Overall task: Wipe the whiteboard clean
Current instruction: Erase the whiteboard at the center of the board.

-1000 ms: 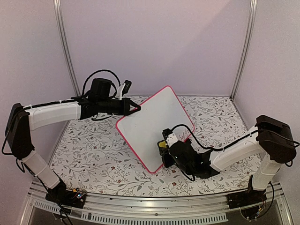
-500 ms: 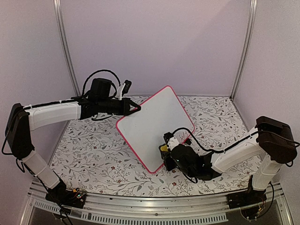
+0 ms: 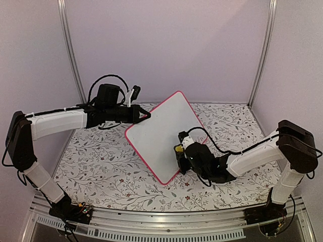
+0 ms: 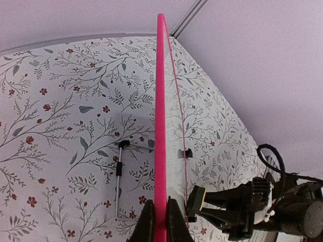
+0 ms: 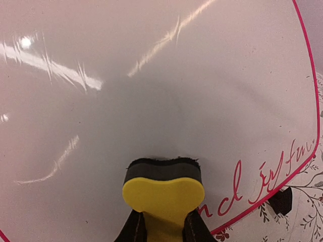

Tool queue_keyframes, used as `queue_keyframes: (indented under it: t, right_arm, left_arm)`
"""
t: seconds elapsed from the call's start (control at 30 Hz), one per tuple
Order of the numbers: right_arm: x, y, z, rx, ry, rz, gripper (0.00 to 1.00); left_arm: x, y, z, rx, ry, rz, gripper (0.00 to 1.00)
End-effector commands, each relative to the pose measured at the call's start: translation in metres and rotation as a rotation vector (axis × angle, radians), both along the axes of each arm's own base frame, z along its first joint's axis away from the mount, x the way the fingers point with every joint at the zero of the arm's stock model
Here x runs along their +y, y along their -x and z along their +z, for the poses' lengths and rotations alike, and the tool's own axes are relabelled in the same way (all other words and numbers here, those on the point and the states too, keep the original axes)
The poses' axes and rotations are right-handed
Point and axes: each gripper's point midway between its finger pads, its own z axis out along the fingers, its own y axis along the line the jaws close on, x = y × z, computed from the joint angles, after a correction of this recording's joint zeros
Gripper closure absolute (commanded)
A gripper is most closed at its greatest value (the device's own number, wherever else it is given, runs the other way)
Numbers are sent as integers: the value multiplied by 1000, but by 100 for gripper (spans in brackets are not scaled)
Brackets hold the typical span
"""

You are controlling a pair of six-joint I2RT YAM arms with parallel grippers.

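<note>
The whiteboard (image 3: 164, 133), white with a pink-red frame, stands tilted on the table. My left gripper (image 3: 146, 117) is shut on its upper left edge; in the left wrist view (image 4: 160, 224) the frame (image 4: 160, 126) runs edge-on between the fingers. My right gripper (image 3: 180, 157) is shut on the yellow block eraser (image 3: 178, 149), whose black felt face presses on the board. In the right wrist view the eraser (image 5: 163, 190) sits on the white surface (image 5: 151, 75), with red handwriting (image 5: 262, 189) to its right near the frame.
A thin metal rod with black ends (image 4: 119, 171) lies on the floral tablecloth (image 3: 101, 156) behind the board. A black clip foot (image 5: 281, 200) shows at the board's lower edge. Lilac walls enclose the table.
My right gripper has moved the eraser up and a little right across the board's lower part. The left arm and the board have not moved.
</note>
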Motion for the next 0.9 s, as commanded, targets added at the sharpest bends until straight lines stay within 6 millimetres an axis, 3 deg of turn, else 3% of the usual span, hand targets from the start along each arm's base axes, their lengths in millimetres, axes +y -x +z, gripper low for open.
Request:
queue_keyframes:
  t: [0.0, 0.17, 0.57, 0.73, 0.87]
  right_arm:
    - [-9, -16, 8, -25, -1, -47, 85]
    - [-18, -20, 11, -36, 2, -83, 85]
    - [-42, -11, -15, 34, 7, -111, 85]
    - [-33, -8, -13, 46, -22, -70, 86]
    - [-16, -4, 1, 32, -76, 16, 86]
  left_arm:
    - [0, 19, -35, 54, -90, -68, 100]
    - [-1, 19, -35, 56, -87, -71, 100]
    - [-1, 20, -35, 54, -88, -70, 100]
    - [0, 19, -36, 55, -90, -68, 100]
    - [0, 19, -35, 51, -91, -66, 100]
